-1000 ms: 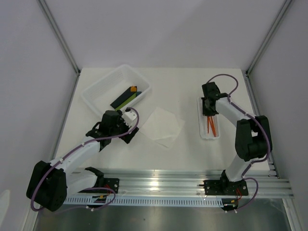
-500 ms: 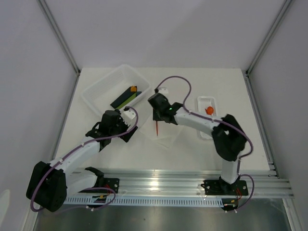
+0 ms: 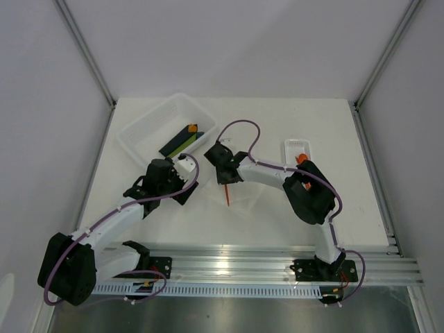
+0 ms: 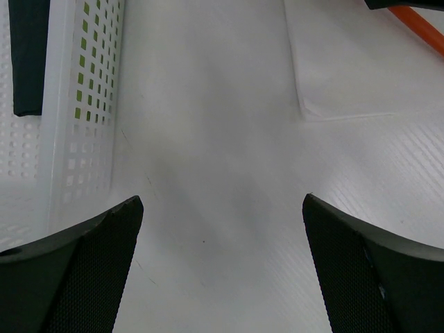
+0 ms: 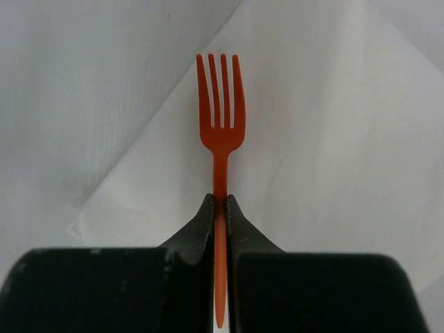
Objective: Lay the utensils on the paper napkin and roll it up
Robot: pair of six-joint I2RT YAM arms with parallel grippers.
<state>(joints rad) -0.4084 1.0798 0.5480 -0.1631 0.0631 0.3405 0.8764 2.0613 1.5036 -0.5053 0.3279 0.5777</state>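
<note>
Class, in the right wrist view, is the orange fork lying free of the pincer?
No: the right pincer is clamped on the fork by its handle, tines pointing out over the paper napkin.

The right arm hides most of the spoon [image 3: 301, 159] and its tray [image 3: 295, 146]; the left wrist view's edge crops the fork [image 4: 420, 29].

We see the napkin [image 3: 244, 189] mid-table [image 3: 347, 208], with the bin [image 3: 139, 132] behind it to the left and the tray [image 3: 295, 146] to its right. The fork [image 3: 228, 195] hangs over the napkin's left part. The spoon [image 3: 302, 159] lies in the tray.
</note>
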